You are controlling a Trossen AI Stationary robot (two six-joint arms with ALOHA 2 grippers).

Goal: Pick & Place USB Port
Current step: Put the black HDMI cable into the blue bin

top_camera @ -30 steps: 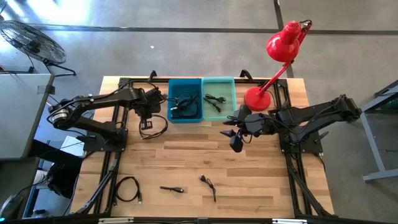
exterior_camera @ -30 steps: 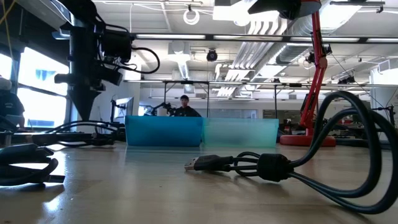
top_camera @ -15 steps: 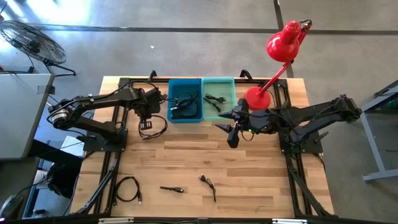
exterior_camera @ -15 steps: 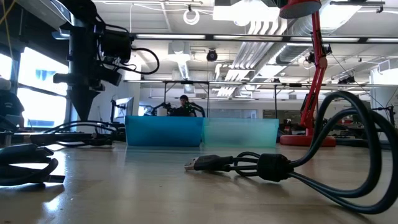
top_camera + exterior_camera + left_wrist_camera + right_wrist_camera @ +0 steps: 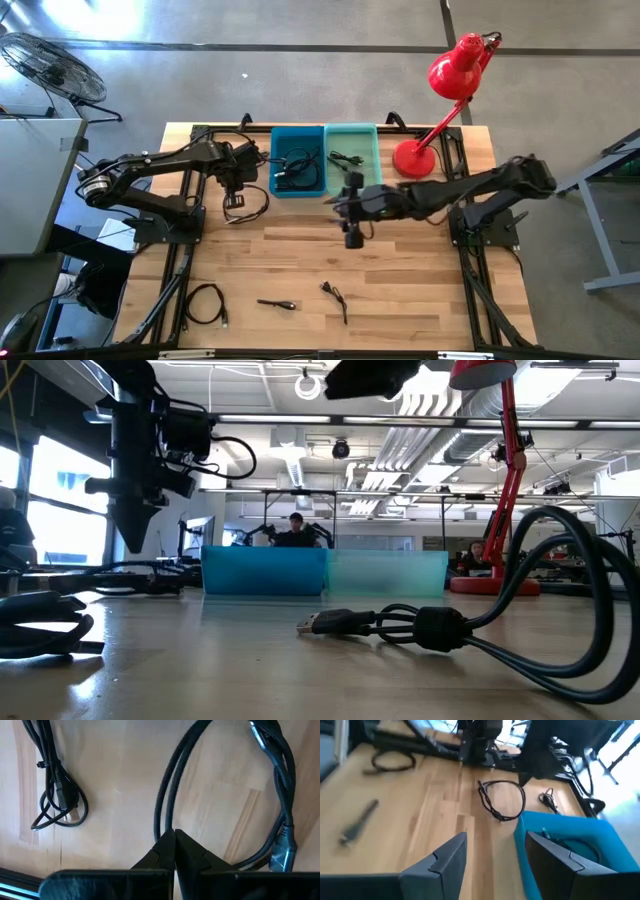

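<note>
Several black USB cables lie on the wooden table. A big cable loop [image 5: 250, 207] lies in front of the blue bin [image 5: 298, 160] and shows in the left wrist view as a cable loop [image 5: 225, 795]. My left gripper [image 5: 237, 192] hovers over it, shut [image 5: 174, 834], pointing down [image 5: 135, 542]. My right gripper [image 5: 345, 222] is open [image 5: 492, 855] and empty, stretched out just on the near side of the blue bin [image 5: 565, 840] and the teal bin [image 5: 352, 158]. Both bins hold cables. Other cables lie near the table's near edge: a coil [image 5: 205, 303], a short one [image 5: 277, 304] and another [image 5: 335, 297].
A red desk lamp [image 5: 440, 100] stands at the table's far right, its base next to the teal bin. A small bundled cable [image 5: 57, 795] lies beside the loop. A thick cable [image 5: 420, 628] lies close to the low camera. People sit in the room behind.
My right arm has reached out toward the table's left, moving its gripper from in front of the lamp base to the near side of the two bins. My left arm has kept still.
</note>
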